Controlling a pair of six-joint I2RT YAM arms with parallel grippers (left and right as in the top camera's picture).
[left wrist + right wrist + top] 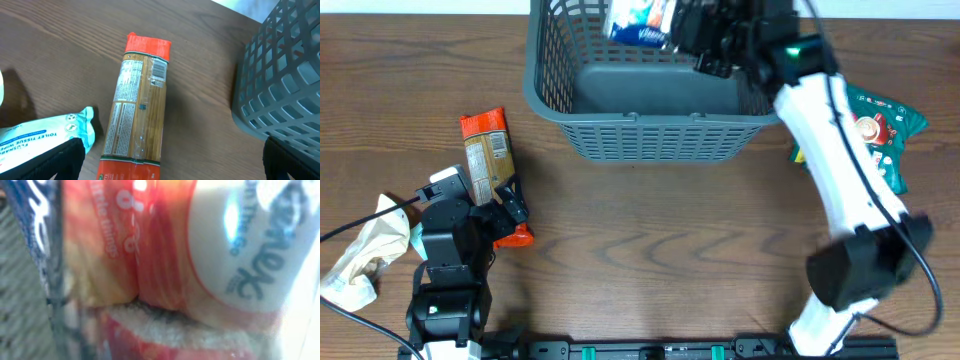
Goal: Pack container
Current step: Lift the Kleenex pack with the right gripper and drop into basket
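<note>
Sitting at the far middle of the table, the container (650,135) is taking its load through the right arm, whose right gripper (720,45) is moving above its far middle. A tissue pack (240,255) is filling the right wrist view, blurred and pressed close against the camera. The jaws are gripping it.

I judge the step in hand to be setting this pack down inside the container. The next move calls for a clean release and a lift straight up past the lattice wall.

A green snack bag (880,130) is lying just right of the container. Well apart, at the near left, the left gripper (480,195) is hovering with its jaws wide apart and holding nothing. It is straddling the near end of a pasta packet (140,105). A wipes pack (40,137) is lying beside that.
</note>
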